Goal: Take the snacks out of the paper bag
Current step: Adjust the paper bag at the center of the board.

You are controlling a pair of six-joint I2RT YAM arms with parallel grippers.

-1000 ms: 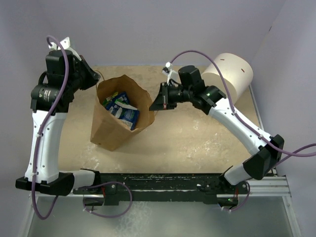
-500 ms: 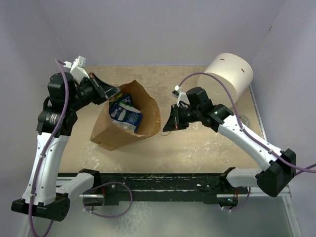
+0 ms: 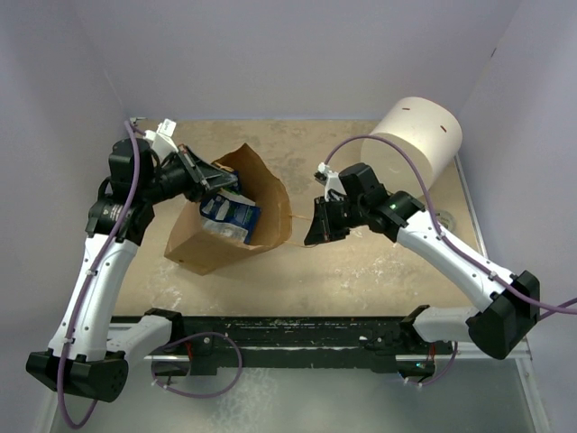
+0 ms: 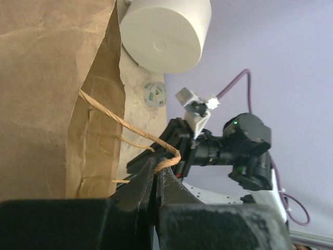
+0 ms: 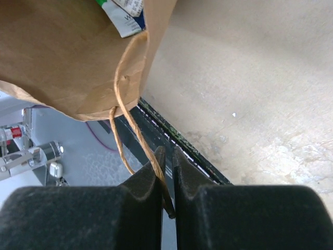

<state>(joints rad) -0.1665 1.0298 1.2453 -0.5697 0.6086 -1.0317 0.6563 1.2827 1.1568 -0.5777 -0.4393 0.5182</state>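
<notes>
The brown paper bag [image 3: 216, 236] lies tilted on the table with its mouth open. Blue-and-white and green snack packets [image 3: 230, 213] show inside it. My left gripper [image 3: 215, 177] is at the bag's back-left rim. In the left wrist view it [image 4: 157, 169] is shut on a tan loop handle [image 4: 125, 125] beside the bag wall [image 4: 47, 78]. My right gripper [image 3: 315, 227] is to the right of the bag. In the right wrist view it [image 5: 167, 152] is shut on the other handle [image 5: 124, 125], which runs up to the bag [image 5: 62, 52]. A packet corner [image 5: 125, 15] shows at the bag's mouth.
A big white cylinder [image 3: 416, 137] lies at the back right and also shows in the left wrist view [image 4: 166, 31]. A small round greenish object [image 4: 155, 94] lies on the table near it. The black base rail [image 3: 288, 329] runs along the near edge.
My left gripper has swung right from the back-left corner to the bag's rim. My right gripper has moved nearer and rightward with the handle. The bag's mouth has shifted right.
</notes>
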